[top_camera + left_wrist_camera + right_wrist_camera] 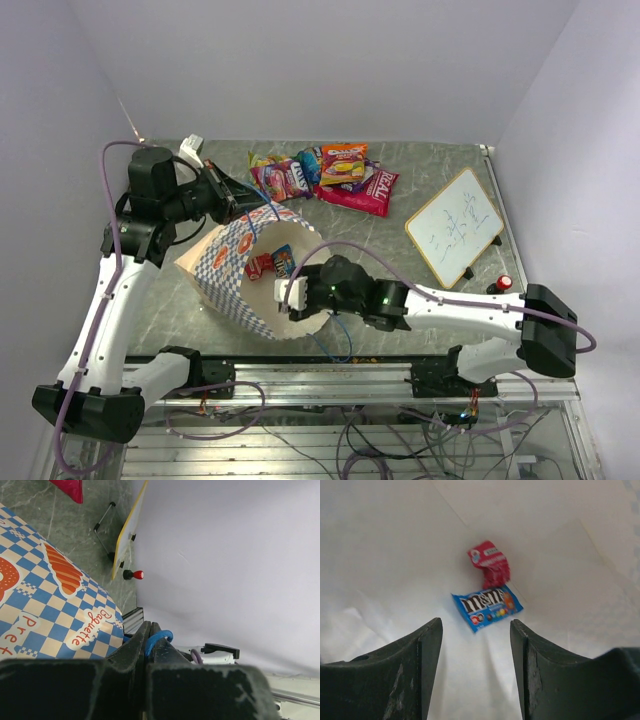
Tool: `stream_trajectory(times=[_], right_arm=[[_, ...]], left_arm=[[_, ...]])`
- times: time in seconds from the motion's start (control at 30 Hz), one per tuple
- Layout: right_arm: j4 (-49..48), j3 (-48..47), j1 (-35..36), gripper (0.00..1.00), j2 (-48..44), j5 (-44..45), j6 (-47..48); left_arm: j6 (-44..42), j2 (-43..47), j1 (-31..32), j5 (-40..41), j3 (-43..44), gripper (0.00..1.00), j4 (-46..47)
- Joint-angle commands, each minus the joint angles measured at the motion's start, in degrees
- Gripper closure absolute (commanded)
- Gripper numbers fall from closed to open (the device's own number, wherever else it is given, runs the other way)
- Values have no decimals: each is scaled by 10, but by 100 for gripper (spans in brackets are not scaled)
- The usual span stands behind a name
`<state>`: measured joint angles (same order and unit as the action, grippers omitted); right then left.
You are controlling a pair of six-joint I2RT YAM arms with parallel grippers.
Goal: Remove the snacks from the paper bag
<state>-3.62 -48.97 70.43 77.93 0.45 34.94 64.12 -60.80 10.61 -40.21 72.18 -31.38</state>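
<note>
Grey marble table (440,170) carries the paper bag (225,265) on its side. Most snacks (330,175) lie piled at the far edge; a blue packet (487,607) and a red packet (490,565) sit deep inside. The left gripper (149,645) pinches the blue cord handle (159,636). The right gripper (476,625) is spread at the bag's mouth. Reaching in could shove both packets deeper or snag paper, and the thin cord might slip.

Top: high, down over table (440,170); left wrist: close along paper bag (55,610); right wrist: inside it
</note>
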Motion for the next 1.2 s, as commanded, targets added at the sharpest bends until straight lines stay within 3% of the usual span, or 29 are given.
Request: stream_trajectory(times=[0.0, 0.4, 0.73, 0.87, 1.17], right_arm=[[-39, 17, -33, 44, 15, -36, 65], [-69, -11, -64, 37, 136, -42, 107], [-91, -75, -77, 35, 240, 13, 97], [-93, -96, -85, 48, 266, 40, 86], [-79, -87, -95, 98, 258, 14, 82]], left_arm=[[2, 5, 4, 1, -5, 93, 1], [-14, -34, 4, -7, 30, 93, -12], [-17, -31, 4, -13, 19, 93, -16], [-22, -26, 5, -12, 18, 93, -24], [-21, -17, 5, -10, 2, 93, -19]])
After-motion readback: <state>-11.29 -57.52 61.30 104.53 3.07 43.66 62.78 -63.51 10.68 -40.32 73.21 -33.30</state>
